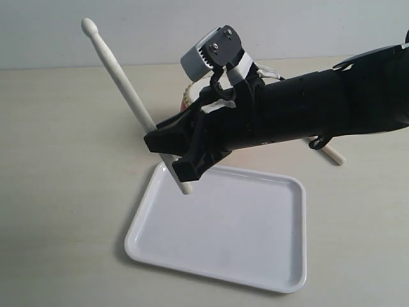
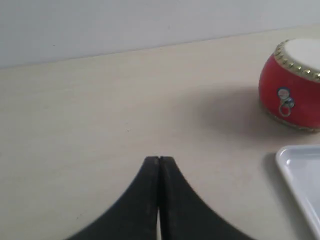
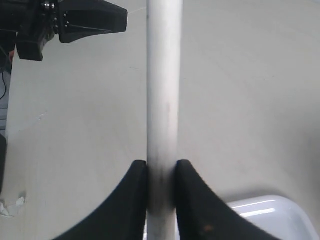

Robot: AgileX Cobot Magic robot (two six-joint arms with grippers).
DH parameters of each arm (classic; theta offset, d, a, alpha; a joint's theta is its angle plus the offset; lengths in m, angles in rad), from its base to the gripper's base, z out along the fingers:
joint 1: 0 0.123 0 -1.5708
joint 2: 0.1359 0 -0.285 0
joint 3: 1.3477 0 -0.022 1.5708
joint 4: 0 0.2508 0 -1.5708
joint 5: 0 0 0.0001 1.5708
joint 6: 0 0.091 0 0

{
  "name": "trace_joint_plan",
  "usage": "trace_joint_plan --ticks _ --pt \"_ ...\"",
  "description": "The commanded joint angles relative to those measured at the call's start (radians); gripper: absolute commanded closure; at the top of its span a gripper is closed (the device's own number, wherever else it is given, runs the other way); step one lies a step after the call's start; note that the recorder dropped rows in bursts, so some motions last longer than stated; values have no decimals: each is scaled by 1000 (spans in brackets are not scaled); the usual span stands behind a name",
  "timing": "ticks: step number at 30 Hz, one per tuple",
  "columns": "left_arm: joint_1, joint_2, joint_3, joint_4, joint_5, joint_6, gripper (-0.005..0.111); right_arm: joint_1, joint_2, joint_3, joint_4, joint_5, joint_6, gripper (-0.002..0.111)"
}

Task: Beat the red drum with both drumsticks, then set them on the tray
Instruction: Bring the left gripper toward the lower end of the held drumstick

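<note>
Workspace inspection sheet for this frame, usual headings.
Surface: pale beige table.
Job's things: red drum upright near the tray's corner; tray with nothing lying in its visible part; drumstick held tilted, lower end at the tray's corner; second drumstick on the table, mostly hidden behind the arm.
Clutter: small white scrap.
Grippers: left gripper jaws shut, empty; right gripper jaws shut on the drumstick.
Cables: dark loop under the arm.
Surroundings: plain pale wall.
</note>
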Motion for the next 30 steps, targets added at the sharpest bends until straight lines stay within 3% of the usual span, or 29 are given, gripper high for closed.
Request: trace_joint_plan --ticks 1,8,13,15,18,19,20,21,22,23,24,27,28,30 --pt "-2 55 -6 -67 -4 150 107 2 -2 -5 9 2 4 108" --pt "-2 128 -6 -106 -301 397 107 2 -2 -5 8 4 5 108" --pt "-2 162 -29 -141 -406 421 107 2 -2 -5 -1 4 5 108" --pt "-4 167 -60 -147 -328 352 107 2 -2 -5 -1 4 5 108" --pt "-55 167 -136 -147 -15 183 107 2 -2 -5 -1 6 24 108" --pt "-118 169 -186 -125 188 11 107 2 -2 -5 -1 10 28 108" --pt "-151 169 -204 -91 242 -104 107 2 -2 -5 -1 10 35 108" --pt "-203 169 -217 71 277 -323 107 2 -2 -5 -1 12 49 108" --pt "-221 170 -217 169 244 -420 107 2 -2 -5 -4 12 49 108" --pt "-229 185 -217 363 109 -581 107 2 0 -5 -4 12 52 108" --pt "-229 199 -217 409 28 -614 107 2 4 -5 -4 16 52 108" --pt "-190 278 -174 274 -340 -454 107 2 19 -5 0 24 52 108" --pt "-165 318 -146 232 -528 -380 107 2 22 -5 9 24 57 108" --pt "-138 382 -102 193 -603 -279 107 2 24 -5 9 27 89 108"
